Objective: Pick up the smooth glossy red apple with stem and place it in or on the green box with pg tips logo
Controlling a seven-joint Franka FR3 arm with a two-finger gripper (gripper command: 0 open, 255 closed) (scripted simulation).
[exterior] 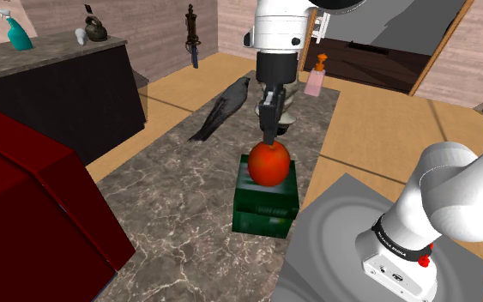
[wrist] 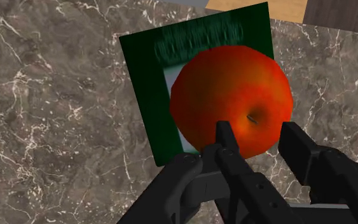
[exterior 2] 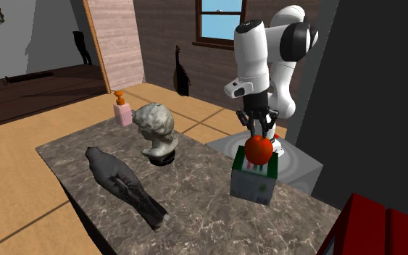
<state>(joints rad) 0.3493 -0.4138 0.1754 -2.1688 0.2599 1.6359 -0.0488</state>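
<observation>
Glossy red round apple with short stem (exterior: pixel 268 165) is sitting on top of the dark green rectangular box with white label (exterior: pixel 265 211), at the centre of the shoulder view. The all-black two-finger gripper (exterior: pixel 270 135) is hovering just above it, fingers partly apart and gripping nothing.

Risk: the apple is resting round on a flat top with nothing blocking a roll. Fingertips this close could be clipping it if the arm pulls away at a slant, sending it onto the grey veined marble tabletop (exterior: pixel 179 214).
</observation>
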